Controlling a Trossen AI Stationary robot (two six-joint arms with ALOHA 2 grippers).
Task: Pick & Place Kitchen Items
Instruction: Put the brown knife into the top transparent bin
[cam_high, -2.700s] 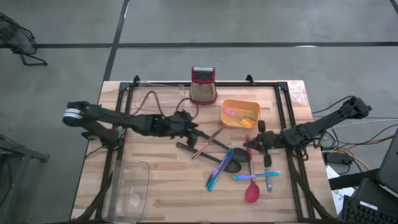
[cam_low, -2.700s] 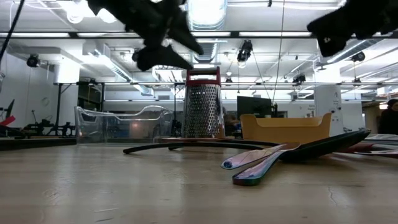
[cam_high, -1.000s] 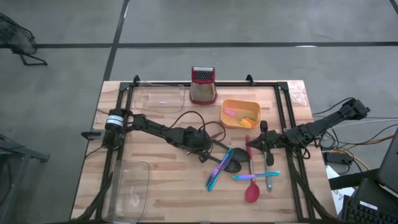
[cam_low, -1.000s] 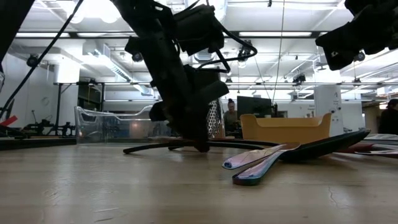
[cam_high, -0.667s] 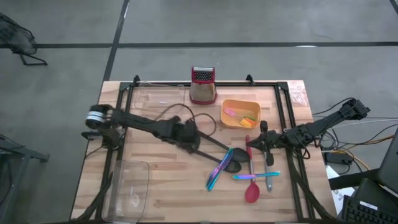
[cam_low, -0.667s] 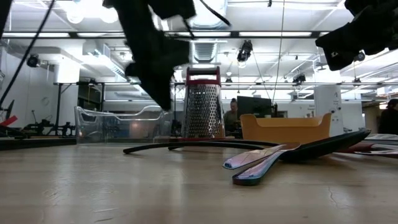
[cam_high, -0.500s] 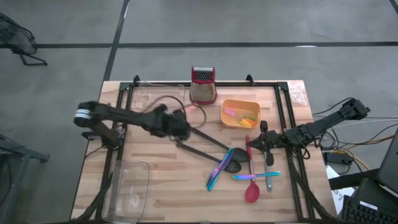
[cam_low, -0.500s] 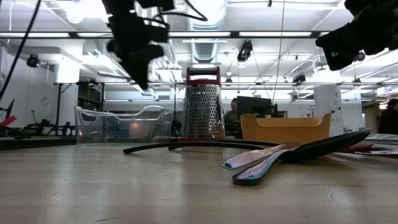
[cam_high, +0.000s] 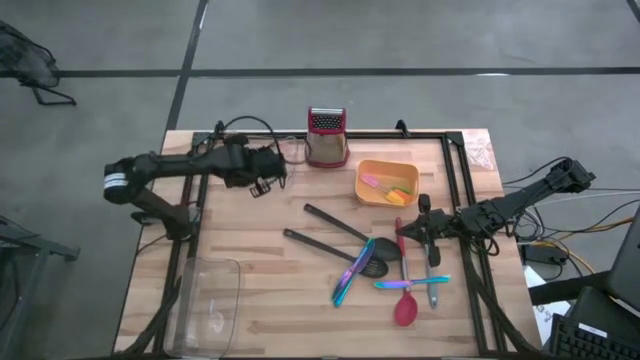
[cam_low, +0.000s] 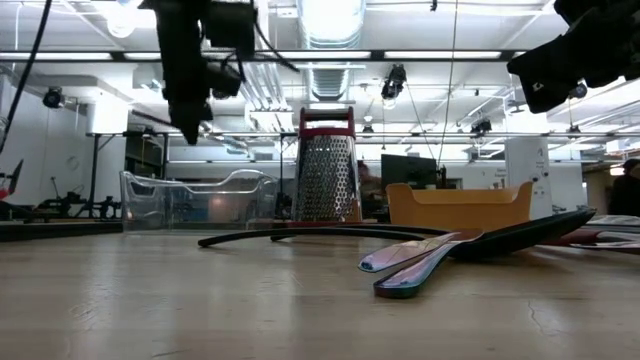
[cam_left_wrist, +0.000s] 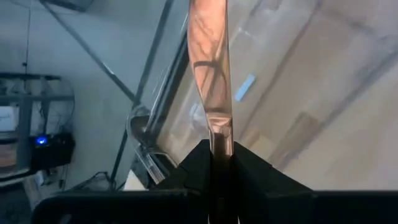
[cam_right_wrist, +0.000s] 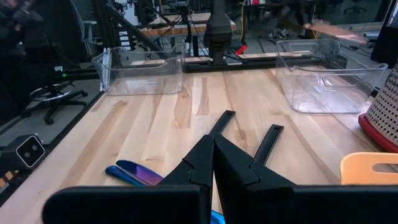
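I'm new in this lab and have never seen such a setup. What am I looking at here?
Two dark robot arms work at a wooden table. One picture looks straight down, one looks level across the tabletop, and one camera rides on each wrist. On the table lie a red plastic spoon, long black utensils, a steel box grater with a red top, an orange plastic tub and a clear plastic tray. The left tool, raised near the grater, is shut on a slim copper-coloured utensil. The right tool hovers shut and empty above the utensils.
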